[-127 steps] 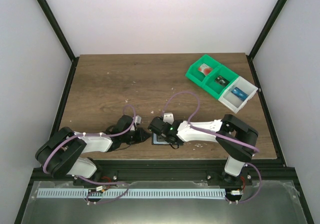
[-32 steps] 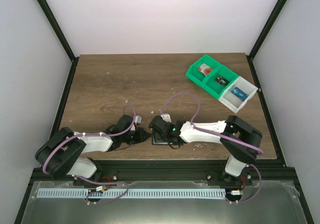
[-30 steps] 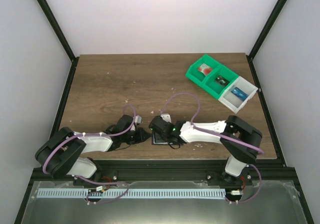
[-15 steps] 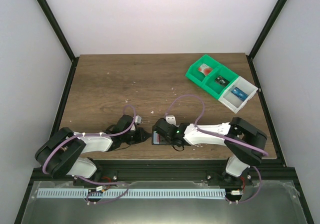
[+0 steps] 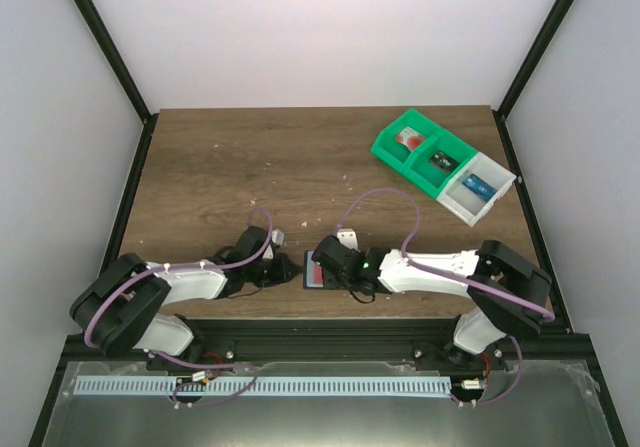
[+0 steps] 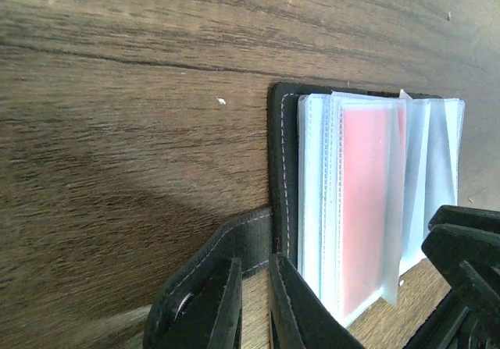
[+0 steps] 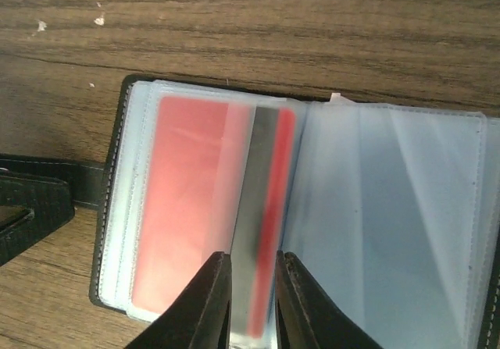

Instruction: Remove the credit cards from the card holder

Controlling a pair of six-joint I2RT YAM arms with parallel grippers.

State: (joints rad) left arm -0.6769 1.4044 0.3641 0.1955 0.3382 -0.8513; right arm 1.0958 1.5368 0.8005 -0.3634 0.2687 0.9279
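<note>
The light blue, dark-edged folding card holder [image 7: 375, 208] lies open on the brown wooden table [image 5: 250, 167], just ahead of both pincers. Its black strap [image 6: 234, 236] is pinched by the left pincer [image 6: 254, 269]. A thin red credit card [image 7: 266, 208] (blurred) is still in its sleeve at the right pincer [image 7: 251, 265].

Robotics lab test cell, as we log it: wooden bench [image 5: 240, 167] enclosed by plain white panels [image 5: 320, 37] and black frame struts [image 5: 105, 42]; left arm [image 5: 185, 282] and right arm [image 5: 440, 267], cabled, bolted to a metal rail [image 5: 330, 347]; plastic sorting bins [image 5: 444, 164].
</note>
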